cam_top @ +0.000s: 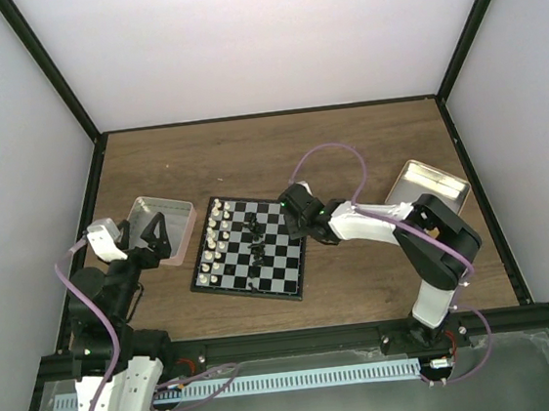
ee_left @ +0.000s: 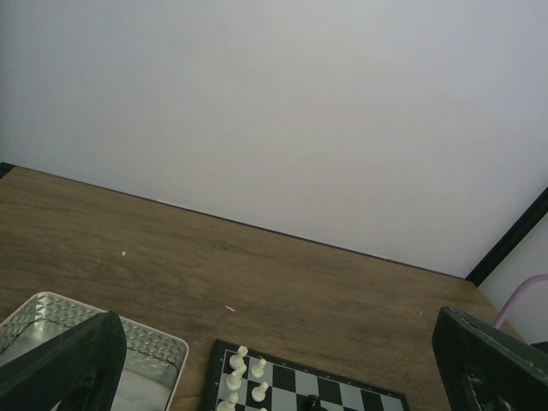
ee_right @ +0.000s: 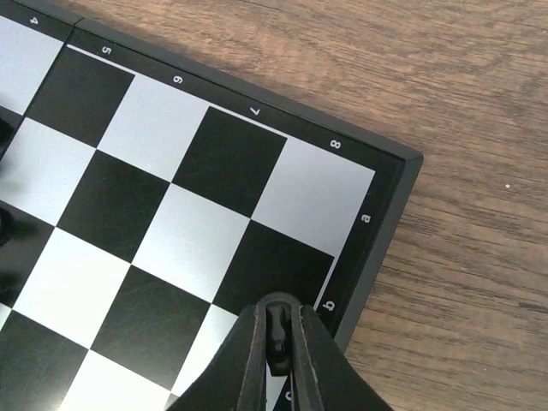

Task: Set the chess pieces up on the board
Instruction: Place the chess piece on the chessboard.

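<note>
The board (cam_top: 283,263) lies mid-table. Two columns of white chess pieces (cam_top: 217,237) stand along its left side, and a few black pieces (cam_top: 256,231) stand near its middle. My right gripper (cam_top: 294,219) is low over the board's far right corner. In the right wrist view it (ee_right: 276,318) is shut on a small black piece (ee_right: 276,341), above the edge squares by the letter b on the board (ee_right: 214,163). My left gripper (cam_top: 155,236) is open and empty over the pinkish tin (cam_top: 179,215). The left wrist view shows the board's far left corner (ee_left: 295,384) with white pieces (ee_left: 240,366).
A yellow-tan tin (cam_top: 432,185) sits at the right, behind the right arm. The pinkish tin (ee_left: 150,351) lies just left of the board. Black frame posts and white walls enclose the wooden table (cam_top: 250,159).
</note>
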Motion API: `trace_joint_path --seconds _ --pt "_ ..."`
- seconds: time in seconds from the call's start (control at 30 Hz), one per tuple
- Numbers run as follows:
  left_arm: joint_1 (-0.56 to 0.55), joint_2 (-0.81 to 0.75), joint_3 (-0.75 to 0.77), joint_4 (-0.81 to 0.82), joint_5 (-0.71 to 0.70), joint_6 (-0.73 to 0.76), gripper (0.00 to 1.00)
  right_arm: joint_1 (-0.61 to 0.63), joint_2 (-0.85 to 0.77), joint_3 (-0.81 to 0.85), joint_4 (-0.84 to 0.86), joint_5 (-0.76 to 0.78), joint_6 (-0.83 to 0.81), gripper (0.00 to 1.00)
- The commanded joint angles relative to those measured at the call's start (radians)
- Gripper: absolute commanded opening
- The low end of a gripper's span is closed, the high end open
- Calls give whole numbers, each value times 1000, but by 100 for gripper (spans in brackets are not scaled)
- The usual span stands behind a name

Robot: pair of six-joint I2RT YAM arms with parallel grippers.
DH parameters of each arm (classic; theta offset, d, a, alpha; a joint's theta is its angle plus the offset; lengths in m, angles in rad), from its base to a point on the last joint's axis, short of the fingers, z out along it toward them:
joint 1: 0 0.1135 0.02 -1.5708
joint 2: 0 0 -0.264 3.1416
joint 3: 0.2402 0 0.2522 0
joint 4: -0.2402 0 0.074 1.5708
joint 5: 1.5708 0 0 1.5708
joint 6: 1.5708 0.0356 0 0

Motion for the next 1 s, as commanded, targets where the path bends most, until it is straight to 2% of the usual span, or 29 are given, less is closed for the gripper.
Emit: trace_joint_path --seconds 0.0,0.63,0.7,0.9,0.97 --pt "6 3 -11 14 3 -6 100 -4 29 29 -11 24 6 1" --pt "6 5 -13 15 5 -6 100 -4 58 46 -45 44 2 3" --pt "7 5 -13 15 6 -6 100 -5 57 50 -49 42 2 7" --pt "7 8 -12 15 9 -6 100 -4 -5 73 -49 7 15 35" --pt "7 10 -13 15 6 -6 100 -5 -30 91 -57 10 19 40"
